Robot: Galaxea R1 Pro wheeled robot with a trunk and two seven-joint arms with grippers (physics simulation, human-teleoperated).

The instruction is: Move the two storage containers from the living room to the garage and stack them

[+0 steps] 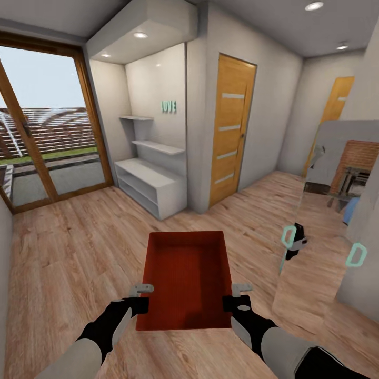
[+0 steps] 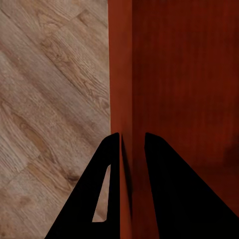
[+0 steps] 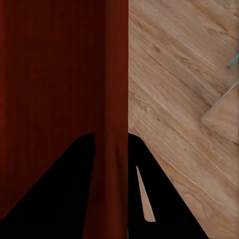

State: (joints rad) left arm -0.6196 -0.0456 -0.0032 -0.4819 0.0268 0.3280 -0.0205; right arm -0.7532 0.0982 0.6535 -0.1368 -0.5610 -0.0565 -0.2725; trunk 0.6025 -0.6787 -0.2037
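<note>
Light wood planks run across the living room floor (image 1: 68, 252) toward an orange door (image 1: 230, 129) ahead. The left pincer (image 1: 141, 289) is clamped on the bin's (image 1: 185, 279) left side wall and the right pincer (image 1: 241, 288) on its right wall, each with one finger inside and one outside. Carried level between the arms, equally near both, the bin's long axis points straight forward, roughly toward that door.

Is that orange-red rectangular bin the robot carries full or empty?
Empty. The head view looks straight into the orange-red rectangular bin, showing only its bare floor. The left gripper and right gripper each clamp a side wall.
</note>
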